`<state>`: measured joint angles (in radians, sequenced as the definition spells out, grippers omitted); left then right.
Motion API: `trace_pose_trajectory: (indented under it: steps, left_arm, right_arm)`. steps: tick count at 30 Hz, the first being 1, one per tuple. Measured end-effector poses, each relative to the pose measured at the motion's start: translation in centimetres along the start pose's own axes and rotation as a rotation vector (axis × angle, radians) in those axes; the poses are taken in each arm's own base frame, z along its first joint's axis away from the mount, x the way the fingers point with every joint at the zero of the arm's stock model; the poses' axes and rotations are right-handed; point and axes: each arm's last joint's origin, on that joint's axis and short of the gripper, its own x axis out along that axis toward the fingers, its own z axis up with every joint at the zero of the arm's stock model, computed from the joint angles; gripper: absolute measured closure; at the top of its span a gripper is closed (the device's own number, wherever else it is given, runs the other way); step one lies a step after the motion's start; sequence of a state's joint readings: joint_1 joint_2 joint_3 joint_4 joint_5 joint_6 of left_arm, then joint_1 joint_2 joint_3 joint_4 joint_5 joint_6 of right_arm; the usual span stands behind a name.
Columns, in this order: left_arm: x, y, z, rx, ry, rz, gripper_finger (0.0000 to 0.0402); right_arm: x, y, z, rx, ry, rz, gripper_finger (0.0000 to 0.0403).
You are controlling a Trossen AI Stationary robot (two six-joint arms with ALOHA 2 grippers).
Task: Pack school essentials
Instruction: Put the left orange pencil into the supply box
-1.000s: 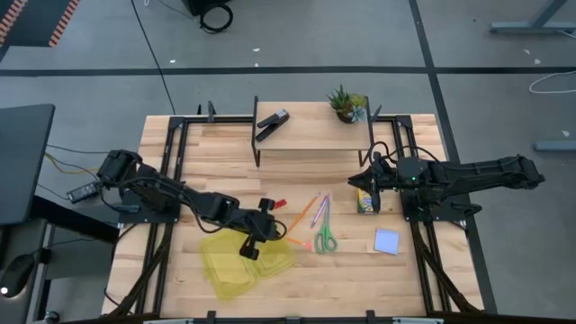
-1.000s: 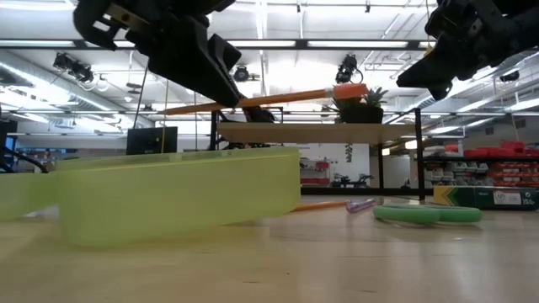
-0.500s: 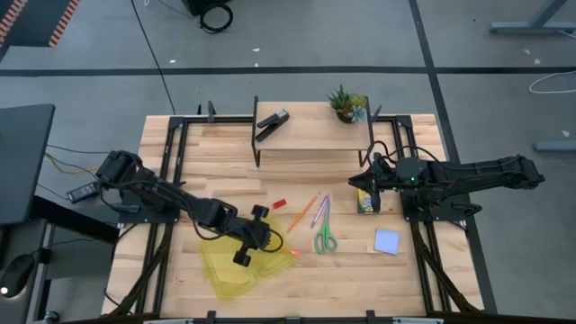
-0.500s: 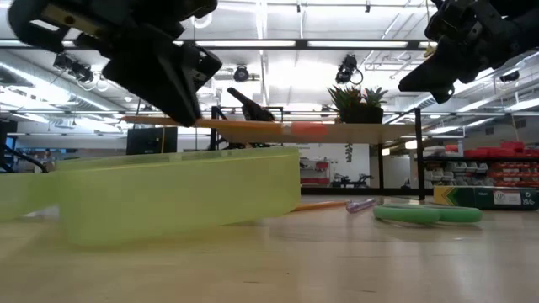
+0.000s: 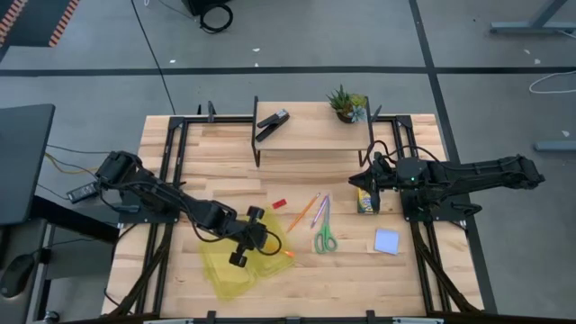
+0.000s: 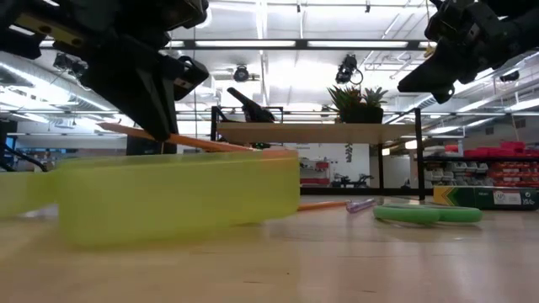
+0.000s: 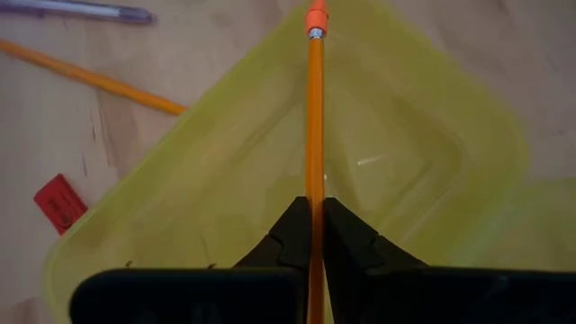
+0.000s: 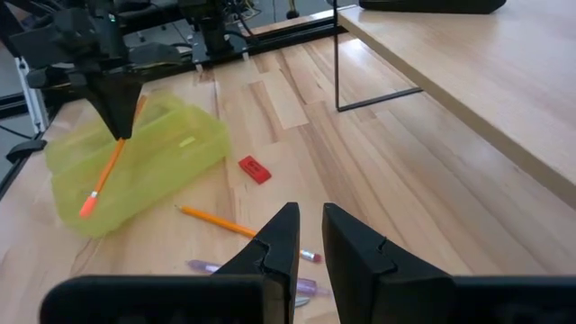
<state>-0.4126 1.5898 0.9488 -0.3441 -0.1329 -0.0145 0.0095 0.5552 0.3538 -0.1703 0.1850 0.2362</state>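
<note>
Now the left gripper (image 7: 315,209), clamped on a pencil (image 7: 315,117), holds it tilted over the yellow box (image 5: 236,266) at the near left; next, lower and let go. Right gripper (image 8: 309,225) waits far right, fingers nearly together, holding nothing

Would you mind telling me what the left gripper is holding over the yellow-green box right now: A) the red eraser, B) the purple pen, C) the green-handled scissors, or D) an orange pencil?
D: the left gripper is shut on an orange pencil, whose eraser end points out over the yellow-green box; the purple pen, the scissors and the red eraser all lie on the table.
</note>
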Motion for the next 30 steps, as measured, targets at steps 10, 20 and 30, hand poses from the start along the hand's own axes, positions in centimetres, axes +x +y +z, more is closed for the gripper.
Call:
trace_pose_trajectory:
  steps: [10,20,30]
  left_arm:
    - [0.0,0.3,0.0,0.046,0.005,0.004,0.0385]
    - [0.7,0.2,-0.9,0.043,-0.015,0.006,0.0382]
    - [1.1,0.2,-1.0,0.088,-0.031,0.008,0.0372]
  right_arm:
    - [0.0,0.0,0.0,-0.003,0.0,-0.002,0.0343]
    - [0.0,0.0,0.0,-0.001,0.0,-0.002,0.0343]
    - [0.0,0.0,0.1,0.0,-0.006,-0.001,0.0343]
